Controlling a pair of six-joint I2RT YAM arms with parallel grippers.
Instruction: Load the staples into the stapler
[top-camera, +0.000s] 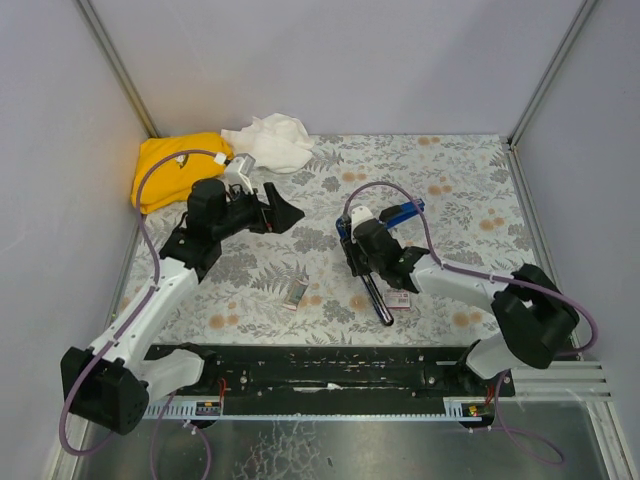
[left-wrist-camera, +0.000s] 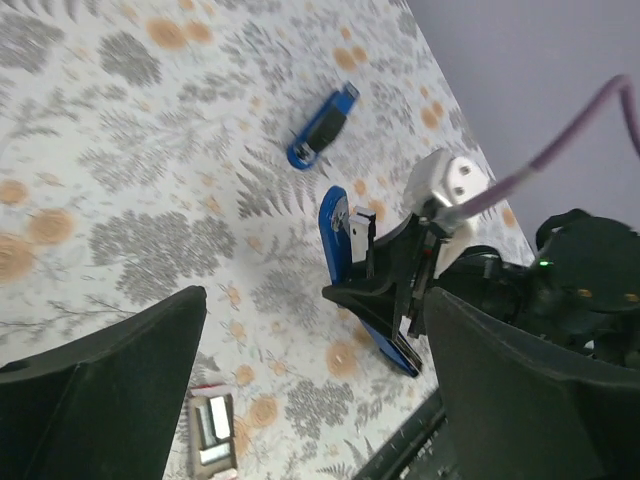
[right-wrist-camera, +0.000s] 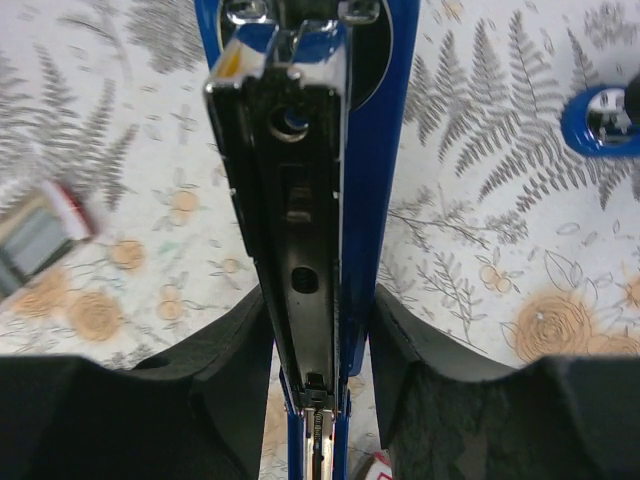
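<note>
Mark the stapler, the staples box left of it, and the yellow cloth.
stapler (right-wrist-camera: 300, 200), right wrist view, on its open magazine channel.
staples box (top-camera: 295, 292), top view, middle of the box.
yellow cloth (top-camera: 175, 143), top view, its upper fold.

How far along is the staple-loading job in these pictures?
Done: the stapler is open, clamped by the right gripper. In hand: only that; the left gripper hangs open, empty. Left: fetch a strip from the staples box, load, close.

Floral table (top-camera: 470, 200), staples box (top-camera: 296, 292), yellow cloth (top-camera: 170, 165)
</note>
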